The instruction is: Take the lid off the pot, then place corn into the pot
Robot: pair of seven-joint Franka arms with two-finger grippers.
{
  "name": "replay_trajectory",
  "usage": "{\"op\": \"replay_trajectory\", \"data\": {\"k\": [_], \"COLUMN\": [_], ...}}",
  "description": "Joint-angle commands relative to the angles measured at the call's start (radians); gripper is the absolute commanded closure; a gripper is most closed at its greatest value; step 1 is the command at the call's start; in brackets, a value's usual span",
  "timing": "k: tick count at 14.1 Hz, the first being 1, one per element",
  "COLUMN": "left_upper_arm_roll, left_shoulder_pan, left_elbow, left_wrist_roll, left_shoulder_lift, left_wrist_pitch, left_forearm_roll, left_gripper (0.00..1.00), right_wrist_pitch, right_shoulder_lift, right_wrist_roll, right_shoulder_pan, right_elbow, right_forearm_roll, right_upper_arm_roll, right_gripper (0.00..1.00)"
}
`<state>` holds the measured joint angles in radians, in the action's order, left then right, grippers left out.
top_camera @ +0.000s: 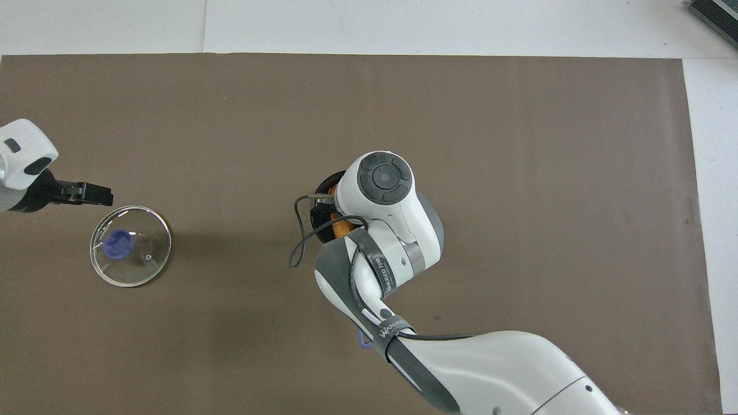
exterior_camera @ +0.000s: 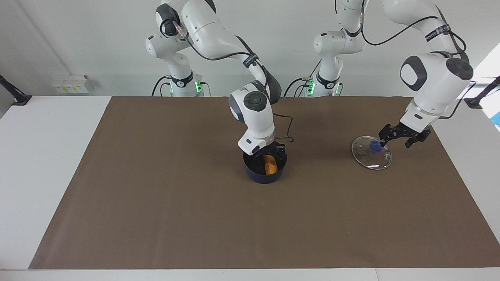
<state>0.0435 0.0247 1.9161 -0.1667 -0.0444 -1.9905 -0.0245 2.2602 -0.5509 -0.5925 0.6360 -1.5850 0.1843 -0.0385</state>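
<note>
The dark blue pot [exterior_camera: 265, 175] stands mid-mat with the orange corn [exterior_camera: 269, 166] lying tilted inside it. My right gripper [exterior_camera: 268, 153] hangs just over the pot's mouth, open, its fingers apart above the corn. From overhead the right wrist covers most of the pot [top_camera: 319, 199]; a bit of corn [top_camera: 341, 228] and the tip of the blue handle [top_camera: 364, 342] show. The glass lid [exterior_camera: 371, 157] with its blue knob [exterior_camera: 375, 146] lies flat on the mat toward the left arm's end. My left gripper [exterior_camera: 398, 139] is raised beside the lid [top_camera: 131, 246], open and holding nothing.
A brown mat [exterior_camera: 175, 203] covers most of the white table [exterior_camera: 43, 164]. Small white boxes [exterior_camera: 70, 83] sit at the table's corner by the wall near the right arm's base. A black cable [top_camera: 297, 242] loops off the right wrist beside the pot.
</note>
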Motion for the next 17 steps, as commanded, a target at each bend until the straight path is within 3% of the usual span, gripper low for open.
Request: {"op": "replay_trajectory", "data": {"k": [1, 4, 9, 12, 17], "left_upper_arm_roll": [0.007, 0.004, 0.003, 0.004, 0.009], "left_shoulder_pan": [-0.044, -0.072, -0.069, -0.068, -0.065], "left_elbow": [-0.104, -0.175, -0.301, -0.331, -0.416], "left_wrist_roll": [0.108, 0.196, 0.168, 0.128, 0.128], "left_shoulder_lift": [-0.009, -0.009, -0.017, -0.009, -0.008], "left_wrist_pitch": [0.119, 0.202, 0.337, 0.351, 0.475], "left_forearm_roll": [0.009, -0.002, 0.001, 0.009, 0.008], "left_gripper": [0.0, 0.0, 0.0, 0.0, 0.0], "right_wrist_pitch": [-0.022, -0.076, -0.267, -0.355, -0.549], "right_shoulder_lift": [0.035, 0.12, 0.275, 0.348, 0.466], "right_wrist_roll": [0.028, 0.028, 0.058, 0.164, 0.373], "right_shoulder_pan": [-0.01, -0.012, -0.015, -0.036, -0.14], "right_elbow": [-0.004, -0.009, -0.009, -0.007, -0.01], "right_forearm_roll": [0.01, 0.006, -0.015, -0.078, -0.075], "right_upper_arm_roll": [-0.011, -0.052, -0.187, -0.242, -0.244], "right_gripper": [0.0, 0.0, 0.0, 0.0, 0.0]}}
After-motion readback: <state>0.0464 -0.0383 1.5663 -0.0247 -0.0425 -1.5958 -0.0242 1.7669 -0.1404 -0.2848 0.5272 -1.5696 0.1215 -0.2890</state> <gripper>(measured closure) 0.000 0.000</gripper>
